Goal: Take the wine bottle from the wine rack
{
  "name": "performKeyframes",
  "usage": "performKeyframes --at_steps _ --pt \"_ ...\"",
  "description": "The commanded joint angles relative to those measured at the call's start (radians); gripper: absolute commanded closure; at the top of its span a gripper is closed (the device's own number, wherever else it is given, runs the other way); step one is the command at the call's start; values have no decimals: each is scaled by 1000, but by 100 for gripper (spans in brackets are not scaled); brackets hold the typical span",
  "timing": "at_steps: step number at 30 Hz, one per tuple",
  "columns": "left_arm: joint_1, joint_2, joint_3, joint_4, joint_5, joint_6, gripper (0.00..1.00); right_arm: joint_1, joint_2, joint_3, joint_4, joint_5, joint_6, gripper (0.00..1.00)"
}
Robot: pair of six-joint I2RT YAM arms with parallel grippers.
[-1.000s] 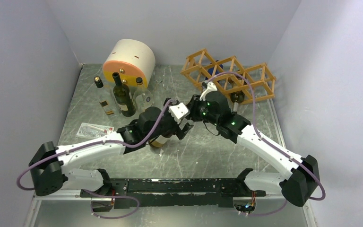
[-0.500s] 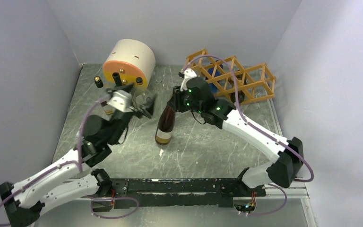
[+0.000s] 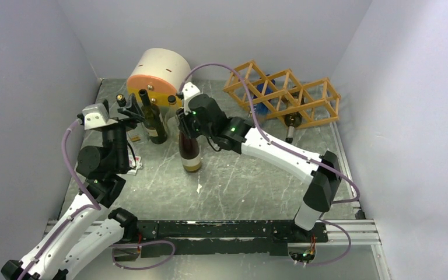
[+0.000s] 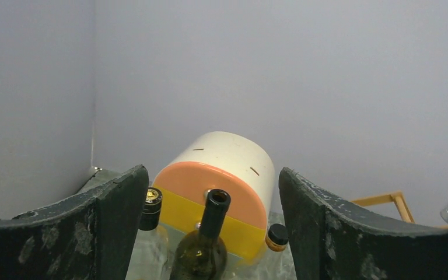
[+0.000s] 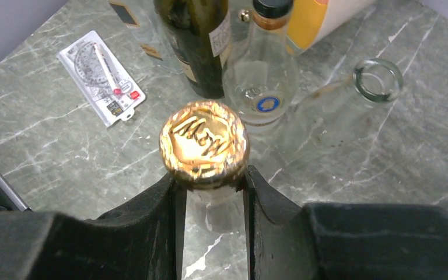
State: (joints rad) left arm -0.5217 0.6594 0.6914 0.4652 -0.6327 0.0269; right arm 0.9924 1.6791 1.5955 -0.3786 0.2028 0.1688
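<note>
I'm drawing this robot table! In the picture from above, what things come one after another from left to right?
left gripper → dark green bottle → brown wine bottle → wine rack

Embossed "M&W", barely legible, atop wine bottle (image 5: pixel 204 143) cap.

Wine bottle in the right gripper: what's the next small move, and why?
Probably ease it down and open the jaws. The right gripper is shut on the neck of the wine bottle, which stands upright, well clear of the wine rack, beside the dark green bottle. Whether its base rests on the table I cannot tell.
</note>
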Motion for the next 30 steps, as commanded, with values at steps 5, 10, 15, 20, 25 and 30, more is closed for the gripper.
performKeyframes --at_steps 5,10,15,20,25,30 --pt "49 -16 -8 26 -52 -30 18 29 20 127 301 65 -78 100" --pt "55 -9 -12 31 -51 -36 20 40 67 153 358 72 -139 100" --pt "63 -6 -13 32 -53 -39 21 54 101 175 408 97 -194 100" --pt "69 -4 -13 31 -48 -42 24 72 121 181 444 113 -216 100" --pt "74 0 -9 20 -35 -54 26 77 124 172 477 122 -223 100" --pt "77 6 -9 15 -35 -64 27 77 110 135 502 132 -215 100"
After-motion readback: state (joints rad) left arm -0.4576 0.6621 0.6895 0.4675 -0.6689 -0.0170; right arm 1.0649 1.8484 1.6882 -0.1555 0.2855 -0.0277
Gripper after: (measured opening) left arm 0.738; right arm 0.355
